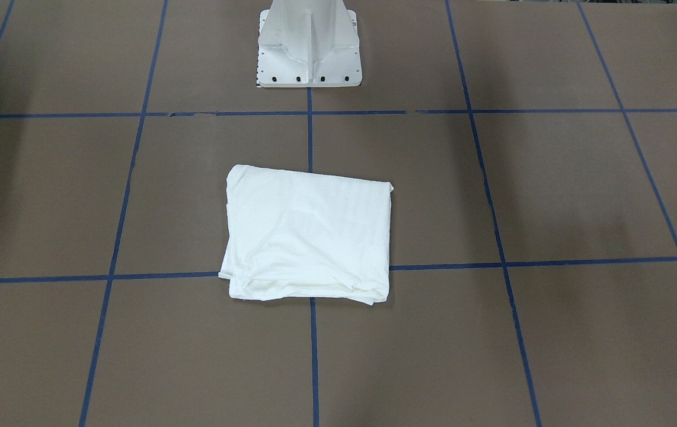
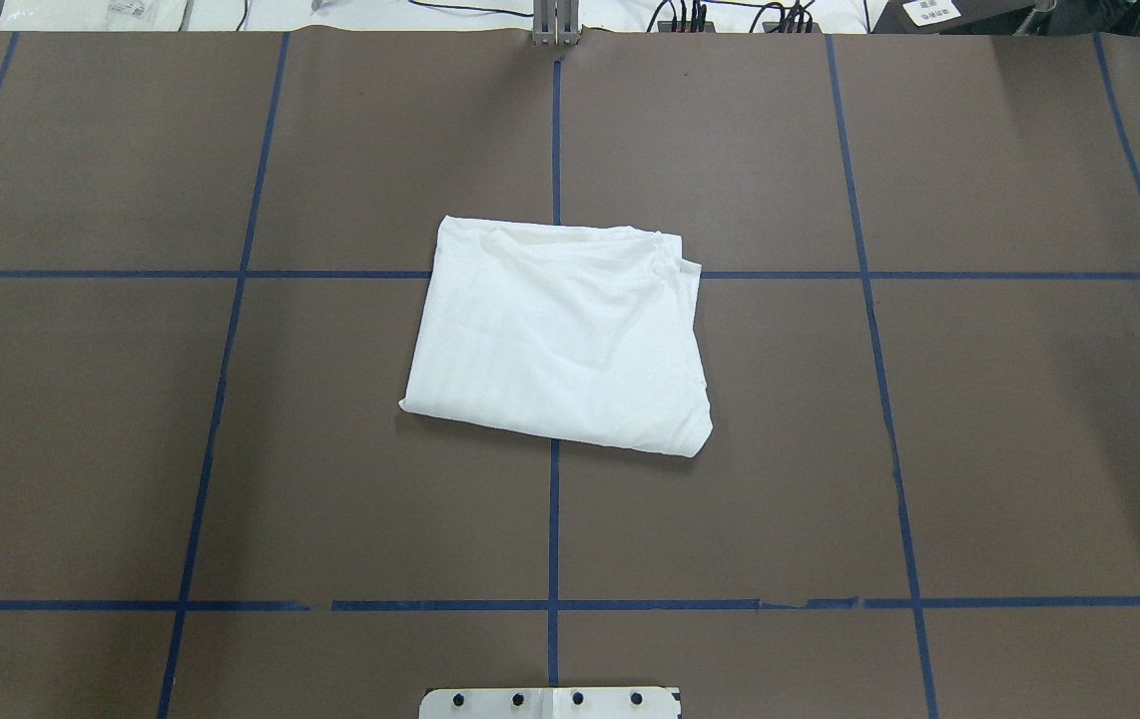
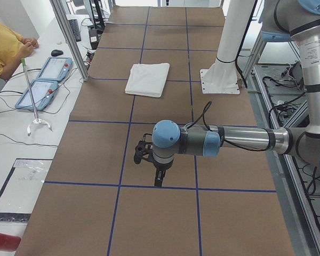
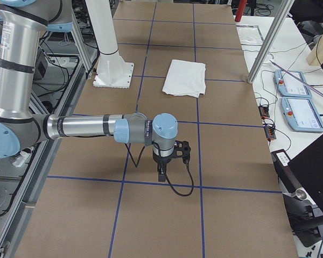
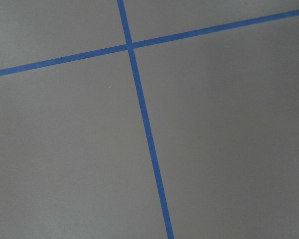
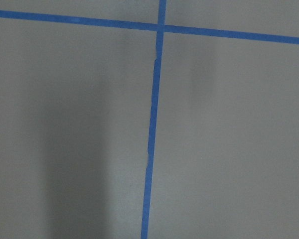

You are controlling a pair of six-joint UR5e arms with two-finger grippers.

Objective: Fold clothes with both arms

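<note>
T-shirt (image 2: 560, 340), white and folded into a rough rectangle, lies flat near the middle of the brown desk (image 2: 979, 399). It covers a crossing of the blue tape lines (image 5: 144, 124) and sits in front of the white pedestal (image 1: 309, 47), apart from it. In the overhead view its smooth folded edge faces the robot, and the layered, slightly rumpled edges lie on the far side. Nothing touches it.

The left arm (image 3: 240, 140) reaches level over the desk's left end. The left fingers (image 3: 158, 178) point straight down above bare desk beside a tape line, well apart from the T-shirt. The right arm (image 4: 86, 128) does the same at the opposite end, with the right fingers (image 4: 161, 173) hanging down well above the desk. Only the side cameras show either set of fingers, so I cannot tell how far apart they stand; nothing hangs from them. Both wrist cameras show only brown desk and crossing tape.

Beyond the desk's edge sit two teach pendants (image 3: 45, 80) and a person in a yellow sleeve (image 3: 5, 48).
</note>
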